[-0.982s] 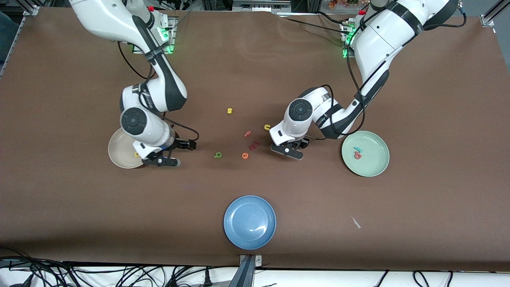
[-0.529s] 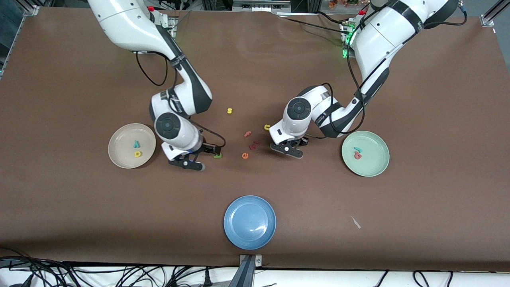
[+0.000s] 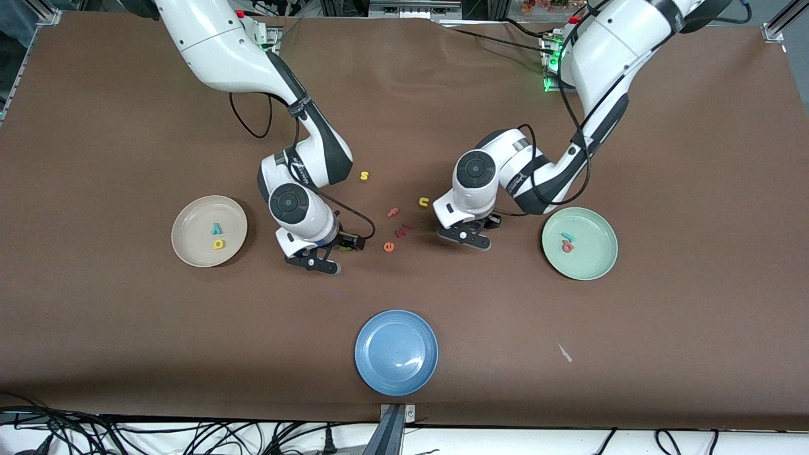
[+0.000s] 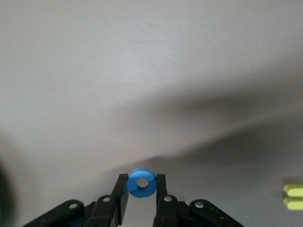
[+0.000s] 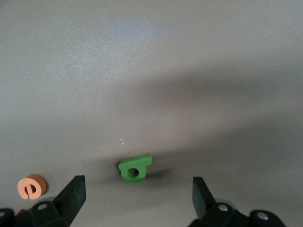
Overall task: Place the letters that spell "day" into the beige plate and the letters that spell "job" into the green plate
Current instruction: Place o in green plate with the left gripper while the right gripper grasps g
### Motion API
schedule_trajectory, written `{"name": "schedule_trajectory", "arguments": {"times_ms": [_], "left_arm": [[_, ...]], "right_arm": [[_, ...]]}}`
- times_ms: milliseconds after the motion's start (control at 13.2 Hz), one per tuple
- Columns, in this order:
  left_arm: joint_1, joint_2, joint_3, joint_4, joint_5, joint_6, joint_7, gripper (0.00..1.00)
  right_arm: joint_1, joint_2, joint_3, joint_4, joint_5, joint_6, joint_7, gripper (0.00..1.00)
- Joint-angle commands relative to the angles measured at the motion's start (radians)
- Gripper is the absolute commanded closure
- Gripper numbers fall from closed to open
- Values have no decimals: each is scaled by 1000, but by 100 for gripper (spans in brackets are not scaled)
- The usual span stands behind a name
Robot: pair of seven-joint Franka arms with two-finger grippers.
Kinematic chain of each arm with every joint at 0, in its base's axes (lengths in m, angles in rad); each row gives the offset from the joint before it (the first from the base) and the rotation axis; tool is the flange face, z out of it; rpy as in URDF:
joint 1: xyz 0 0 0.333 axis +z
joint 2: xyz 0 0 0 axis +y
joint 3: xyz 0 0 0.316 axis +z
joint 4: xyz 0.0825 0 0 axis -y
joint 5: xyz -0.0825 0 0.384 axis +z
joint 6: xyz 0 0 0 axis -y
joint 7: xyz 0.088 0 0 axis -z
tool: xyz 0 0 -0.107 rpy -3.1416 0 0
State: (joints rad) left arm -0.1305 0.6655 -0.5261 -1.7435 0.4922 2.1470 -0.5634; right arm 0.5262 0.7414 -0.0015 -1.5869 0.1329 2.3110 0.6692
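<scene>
My left gripper [image 4: 142,189] is shut on the blue ring "o" [image 4: 142,183], low over the table between the loose letters and the green plate [image 3: 597,265]. That plate holds a teal "j" [image 3: 567,237] and a salmon "b" [image 3: 567,247]. My right gripper [image 5: 137,198] is open just over the olive-green "d" [image 5: 134,168], which lies flat on the table between its fingers' line. In the front view the right gripper [image 3: 332,253] mostly covers the "d". The beige plate [image 3: 189,246] holds a teal "y" [image 3: 217,229] and a yellow "a" [image 3: 218,244].
Loose letters lie between the two grippers: an orange "e" [image 3: 389,247], dark red pieces [image 3: 403,230], a pink "f" [image 3: 393,213], a yellow "u" [image 3: 423,201] and a yellow "s" [image 3: 364,175]. A blue plate [image 3: 396,352] sits nearest the front camera.
My right arm has swung from the beige plate to the olive-green "d", still open. My left gripper has shut on the blue "o" and shifted slightly toward the green plate.
</scene>
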Motion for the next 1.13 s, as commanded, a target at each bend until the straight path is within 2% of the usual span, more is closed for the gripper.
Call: {"name": "schedule_trajectory", "arguments": {"times_ms": [0, 151, 453, 604, 831, 907, 982, 1058], "left_arm": [[49, -61, -2, -19, 11, -50, 40, 93], [101, -73, -2, -21, 9, -59, 168, 93], [232, -73, 0, -28, -18, -58, 501, 93], [297, -67, 0, -34, -14, -50, 598, 92], [344, -66, 0, -51, -15, -48, 663, 92], [354, -66, 0, -53, -15, -48, 683, 84], [358, -66, 0, -51, -18, -48, 700, 53], [364, -67, 0, -51, -18, -48, 704, 9]], "right_arm": [[14, 36, -3, 39, 10, 8, 16, 1], [20, 44, -3, 39, 10, 13, 16, 3], [25, 53, -2, 39, 1, 13, 12, 17], [26, 59, -3, 39, -1, 13, 10, 25], [23, 59, -3, 39, 1, 14, 1, 36], [21, 59, -5, 41, 1, 14, 0, 38], [21, 59, -5, 41, 1, 13, 1, 38], [20, 59, -5, 41, 1, 14, 0, 40]]}}
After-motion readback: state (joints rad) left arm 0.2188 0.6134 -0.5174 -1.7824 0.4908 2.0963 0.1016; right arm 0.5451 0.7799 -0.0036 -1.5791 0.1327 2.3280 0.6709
